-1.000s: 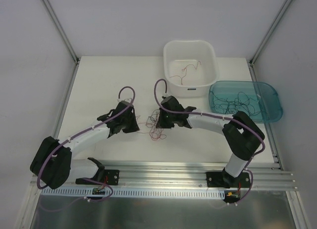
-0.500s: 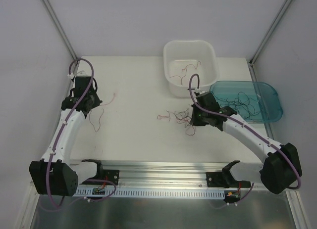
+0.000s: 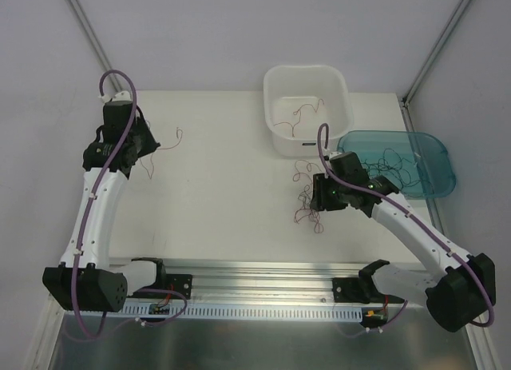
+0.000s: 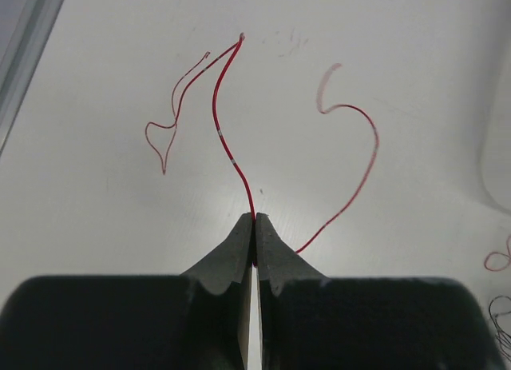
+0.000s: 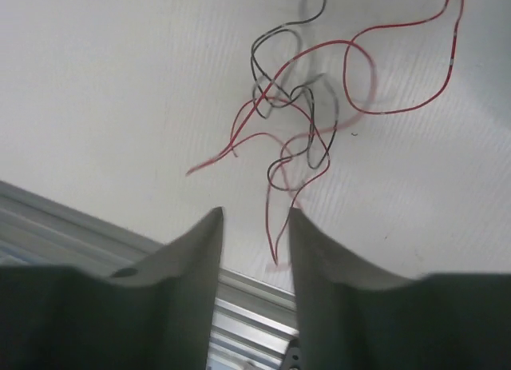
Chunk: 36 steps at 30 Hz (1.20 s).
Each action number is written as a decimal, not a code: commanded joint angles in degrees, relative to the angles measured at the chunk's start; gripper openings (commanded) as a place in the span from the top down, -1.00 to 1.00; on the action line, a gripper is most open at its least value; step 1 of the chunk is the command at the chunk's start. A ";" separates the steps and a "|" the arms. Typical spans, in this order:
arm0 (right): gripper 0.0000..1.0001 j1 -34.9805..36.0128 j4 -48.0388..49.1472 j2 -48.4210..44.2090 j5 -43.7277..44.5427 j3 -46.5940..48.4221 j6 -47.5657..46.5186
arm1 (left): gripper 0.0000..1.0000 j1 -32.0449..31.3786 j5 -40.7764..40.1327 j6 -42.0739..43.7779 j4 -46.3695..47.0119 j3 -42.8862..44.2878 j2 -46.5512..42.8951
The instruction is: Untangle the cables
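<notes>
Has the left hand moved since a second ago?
Yes. The left hand has swung left and toward the table's far edge, away from the white plastic tub, pinching a thin red wire.

Now left end effector (image 4: 254, 220) far left with red strand (image 4: 216, 114); right end effector (image 5: 254, 220) parted, tangle (image 5: 281, 98) released

- I saw the table (image 3: 223, 194) as matt white, faintly textured.
- The red cable (image 4: 215, 106) had a smooth, shiny plastic sheath; the tangle of cables (image 5: 299, 98) mixed glossy red and black.
- The left gripper (image 4: 254, 220) fingers (image 4: 227, 254) looked like matt grey plastic.
- The tub (image 3: 306, 68) was opaque white plastic, the tray (image 3: 399, 133) clear, glossy teal plastic.
- The rail (image 3: 263, 276) was brushed metal.
</notes>
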 commanded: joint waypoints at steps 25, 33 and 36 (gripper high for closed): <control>-0.95 3.02 7.77 -6.71 -20.84 18.92 -10.38 | 1.00 -28.14 36.28 15.54 -1.33 19.61 7.12; -0.89 3.02 18.03 0.58 -22.50 23.32 -10.30 | 1.00 -33.50 37.86 19.33 -1.33 16.88 5.09; -0.86 3.20 21.82 2.87 -23.82 23.41 -9.24 | 1.00 -34.64 38.39 19.15 -1.33 16.61 4.74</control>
